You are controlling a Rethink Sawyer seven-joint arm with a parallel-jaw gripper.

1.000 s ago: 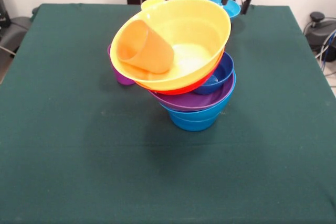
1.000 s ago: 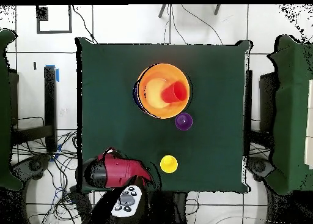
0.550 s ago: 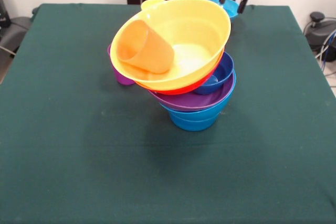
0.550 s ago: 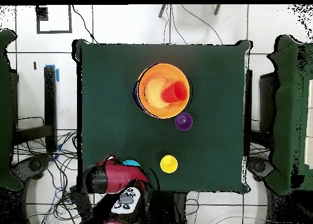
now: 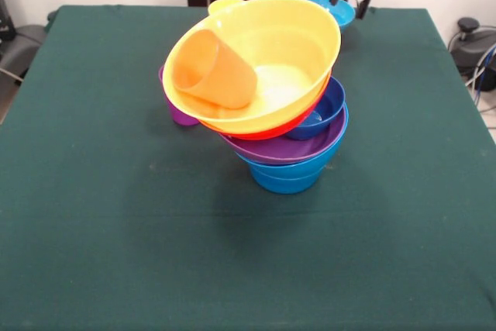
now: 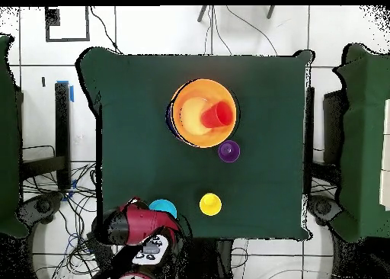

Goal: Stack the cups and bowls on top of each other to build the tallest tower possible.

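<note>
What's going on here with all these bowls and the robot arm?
A robot is building a tower of plastic bowls on a green table. The leaning stack ends in a large yellow bowl with an orange cup lying on its side inside. The gripper hangs open, holding nothing, over a small cyan bowl at the table's edge. A purple cup and a yellow cup stand loose.
</note>
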